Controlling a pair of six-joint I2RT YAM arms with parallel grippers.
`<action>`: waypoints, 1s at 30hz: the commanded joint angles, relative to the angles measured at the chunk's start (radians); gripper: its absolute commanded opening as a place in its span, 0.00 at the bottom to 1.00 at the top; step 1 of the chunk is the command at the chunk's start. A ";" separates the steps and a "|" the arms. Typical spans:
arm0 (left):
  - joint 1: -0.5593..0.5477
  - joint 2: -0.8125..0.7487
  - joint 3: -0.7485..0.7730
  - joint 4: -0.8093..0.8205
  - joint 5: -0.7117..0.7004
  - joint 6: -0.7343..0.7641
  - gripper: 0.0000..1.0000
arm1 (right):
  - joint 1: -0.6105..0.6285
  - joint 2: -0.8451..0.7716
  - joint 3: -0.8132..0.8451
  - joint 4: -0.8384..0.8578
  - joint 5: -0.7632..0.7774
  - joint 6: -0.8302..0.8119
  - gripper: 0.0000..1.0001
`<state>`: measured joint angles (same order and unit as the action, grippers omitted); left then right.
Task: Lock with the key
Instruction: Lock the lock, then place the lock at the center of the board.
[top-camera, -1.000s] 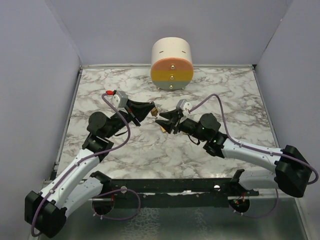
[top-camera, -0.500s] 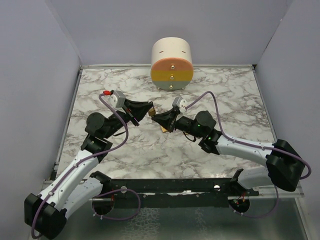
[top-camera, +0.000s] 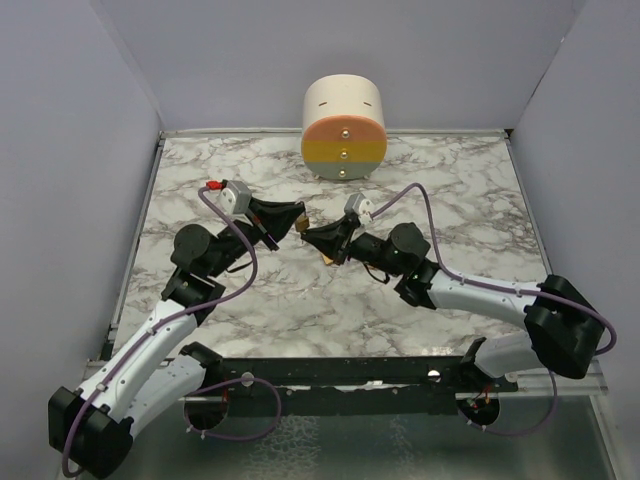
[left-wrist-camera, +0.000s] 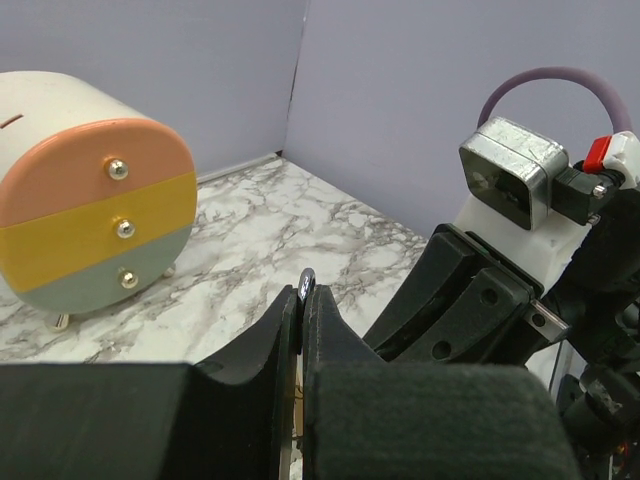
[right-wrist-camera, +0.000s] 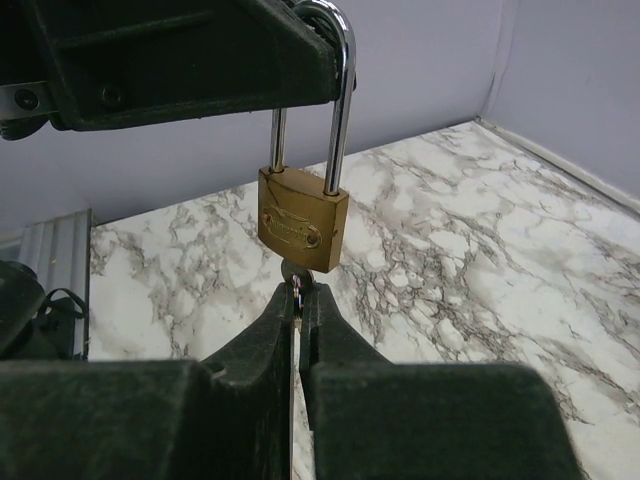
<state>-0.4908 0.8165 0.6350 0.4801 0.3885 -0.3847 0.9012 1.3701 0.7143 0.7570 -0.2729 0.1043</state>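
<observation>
1. The left claw (left-wrist-camera: 302, 300) comes in from 9 o'clock and is pinched tight on the steel shackle (right-wrist-camera: 343, 100) of the padlock (right-wrist-camera: 300, 230).
2. The padlock hangs upright from that grip, brass body downward, above the middle of the marble tabletop (top-camera: 450, 180).
3. The right claw (right-wrist-camera: 298, 300) reaches in from 4 o'clock, its fingers pressed together on the key (right-wrist-camera: 294, 274).
4. The key meets the underside of the brass body at its 6 o'clock; how deep it sits cannot be told.
5. A rounded chest (top-camera: 343, 125) with pink, yellow and grey-green drawer fronts stands at 12 o'clock, well apart from both claws.
</observation>
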 joint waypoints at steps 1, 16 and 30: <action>0.000 -0.013 0.088 0.081 -0.077 0.015 0.00 | 0.017 0.041 -0.053 -0.006 -0.054 0.025 0.01; 0.001 -0.020 0.182 0.114 -0.159 0.087 0.00 | 0.090 0.086 -0.097 -0.041 0.008 -0.016 0.01; 0.011 0.005 0.008 -0.252 -0.298 0.088 0.00 | 0.093 0.084 -0.016 -0.180 0.289 0.008 0.01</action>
<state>-0.4904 0.8173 0.7399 0.3477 0.1650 -0.2783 0.9894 1.4384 0.6357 0.6460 -0.1097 0.1013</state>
